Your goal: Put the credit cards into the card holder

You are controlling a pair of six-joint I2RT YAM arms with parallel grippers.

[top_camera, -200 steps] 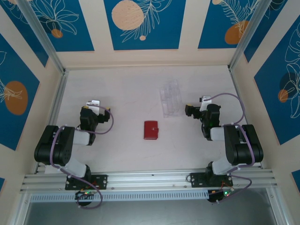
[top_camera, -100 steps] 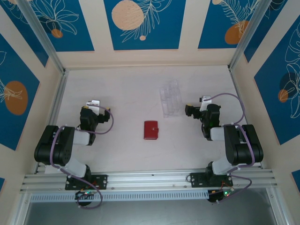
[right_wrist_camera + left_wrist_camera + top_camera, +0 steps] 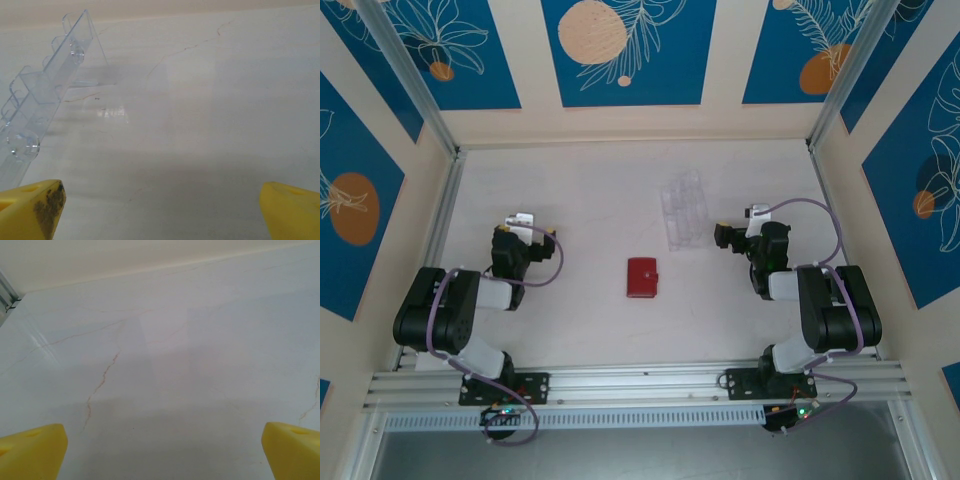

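Both pincers stand wide open and hold nothing. Left pincer (image 3: 523,221) hovers low over the bare pale table (image 3: 580,190); in its wrist view (image 3: 165,452) the two yellow fingertips (image 3: 32,452) sit far apart at the bottom corners. Right pincer (image 3: 723,237) is likewise spread (image 3: 162,212), with a clear plastic tray (image 3: 40,100) just beside it on its left.

Between the two arms lies the card holder (image 3: 642,277), a small red wallet, flat on the table and closed, its snap tab facing the right arm. It is well apart from both pincers, to the right of the left one and to the left of the right one, slightly nearer the arm bases.

It looks light and soft, likely to slide when nudged and to flex when squeezed. Pinching across its narrow width at the edges, or taking the tab to open it, seems the surest hold. Whether the credit cards sit in the tray (image 3: 683,208) is too faint to tell; they would probably be thin, stiff and slippery.
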